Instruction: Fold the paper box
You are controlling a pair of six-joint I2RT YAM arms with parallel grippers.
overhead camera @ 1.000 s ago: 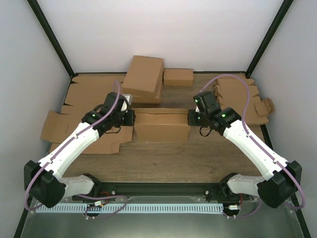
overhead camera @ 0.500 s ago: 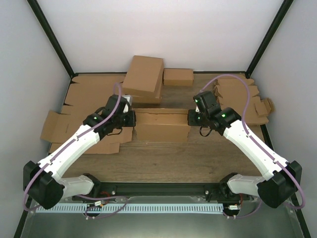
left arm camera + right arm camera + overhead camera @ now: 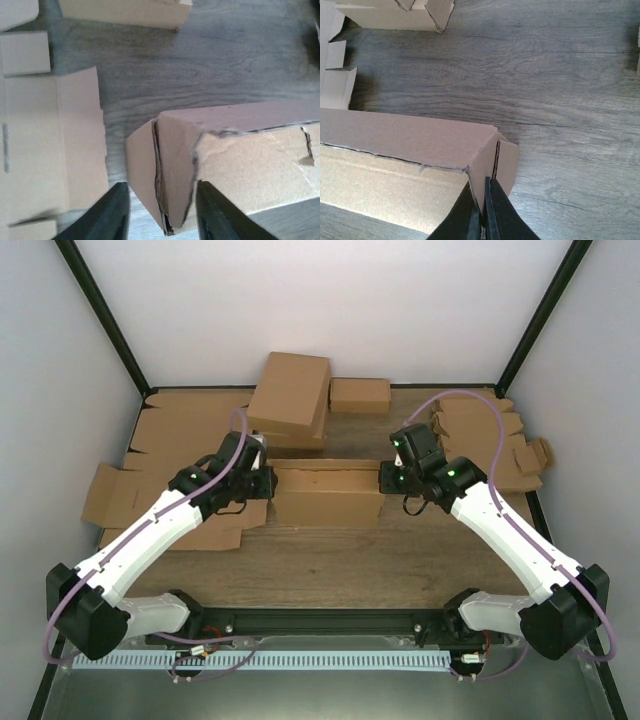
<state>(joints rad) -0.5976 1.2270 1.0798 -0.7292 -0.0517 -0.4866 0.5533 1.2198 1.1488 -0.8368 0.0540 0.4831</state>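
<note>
The plain brown cardboard paper box (image 3: 327,495) is held up above the middle of the dark wood-grain table (image 3: 330,560), lengthwise between the two arms, its long walls raised and its top open.

The left gripper (image 3: 161,186) is at the box's left end with its jaws apart. One black finger stands either side of the folded end wall, with a gap showing on each side. The right gripper (image 3: 480,182) is at the right end with its jaws pressed together. They seem to pinch the thin end wall near the corner, though the contact itself is hidden under the fingertips.

As a judgement, the box is light and will swing in the air if pushed from one side only, so it needs bracing at both ends. Its panels are stiff but hinge readily on the creases. The left end looks ragged where the layers meet, so that edge may tear or buckle under a hard squeeze. The best hold is on the doubled end walls, close to a corner and just below the rim. The long walls would bow if pinched mid-span.

Flat brown cardboard blanks (image 3: 150,465) lie beside the left arm, clear of the box.
</note>
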